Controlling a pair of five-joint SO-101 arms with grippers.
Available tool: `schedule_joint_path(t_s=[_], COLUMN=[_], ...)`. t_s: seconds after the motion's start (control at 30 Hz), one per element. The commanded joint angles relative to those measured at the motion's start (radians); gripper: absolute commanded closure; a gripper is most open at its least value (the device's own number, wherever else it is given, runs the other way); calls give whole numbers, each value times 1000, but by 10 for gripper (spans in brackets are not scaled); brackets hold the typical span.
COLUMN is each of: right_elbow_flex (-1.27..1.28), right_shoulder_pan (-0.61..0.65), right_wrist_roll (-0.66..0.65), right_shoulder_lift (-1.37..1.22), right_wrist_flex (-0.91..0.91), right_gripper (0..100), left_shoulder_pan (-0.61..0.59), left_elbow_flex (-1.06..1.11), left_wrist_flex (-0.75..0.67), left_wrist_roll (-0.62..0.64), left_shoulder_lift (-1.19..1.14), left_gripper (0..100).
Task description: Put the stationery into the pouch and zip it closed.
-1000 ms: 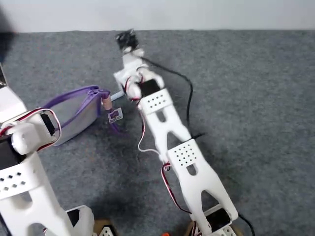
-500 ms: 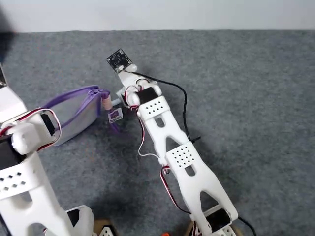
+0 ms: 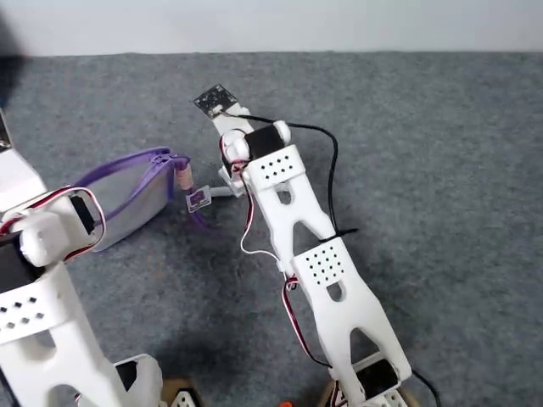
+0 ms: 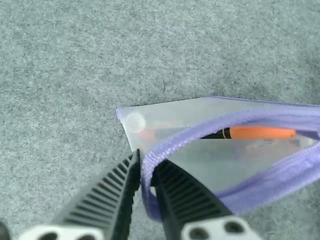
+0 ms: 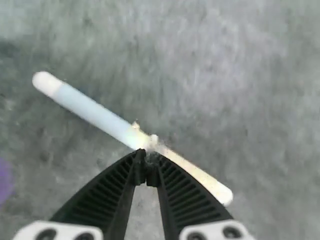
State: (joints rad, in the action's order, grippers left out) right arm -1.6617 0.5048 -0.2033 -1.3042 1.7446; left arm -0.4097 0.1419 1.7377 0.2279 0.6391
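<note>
At the left of the grey carpeted table [image 3: 441, 153], a translucent plastic pouch [image 3: 127, 208] edged with a purple zipper [image 4: 280, 116] is seen held up with its mouth open. Its end nearest the white left arm [image 3: 42, 288] is pinched by the left gripper [image 4: 145, 162], whose black ridged fingers [image 4: 110, 195] are clamped tight on the zipper band. Inside the pouch, an orange pen [image 4: 260, 133] with a black section is seen lying lengthwise along the wall. At the pouch's opposite end, a small purple tag [image 3: 198, 200] is found on the carpet, just beside the zipper. Further right, a slim white stick [image 5: 95, 112] is grasped near its middle by the right gripper [image 5: 146, 162], whose jaws are closed firmly on it. In the high view this stick is placed just beside the tag, outside the pouch. Whether it touches the carpet cannot be told. The white right arm [image 3: 297, 237] is stretched from the table's near edge toward that end of the pouch.
</note>
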Motion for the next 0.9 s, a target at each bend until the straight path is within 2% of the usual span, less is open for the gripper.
schedule_joint_path(t_s=[0.0, 0.1, 0.23, 0.3, 0.57, 0.87], right_elbow_flex=[-17, -12, -12, -12, 176, 419], right_shoulder_pan=[-13, -15, -5, 10, 94, 90], right_wrist_roll=[-11, -11, -11, -11, -95, -103], right_shoulder_lift=[133, 162, 162, 162, 163, 162], right_wrist_flex=[48, 48, 48, 48, 41, -148], right_gripper=[986, 938, 781, 738, 744, 745], left_shoulder_pan=[11, 12, 12, 12, 12, 12], left_elbow_flex=[-2, -2, -2, -2, -2, -2], left_wrist_flex=[8, 8, 8, 8, 12, 12], left_wrist_roll=[9, 9, 9, 9, 9, 11], left_shoulder_lift=[9, 9, 8, 8, 8, 9], left_gripper=[986, 986, 986, 986, 986, 986])
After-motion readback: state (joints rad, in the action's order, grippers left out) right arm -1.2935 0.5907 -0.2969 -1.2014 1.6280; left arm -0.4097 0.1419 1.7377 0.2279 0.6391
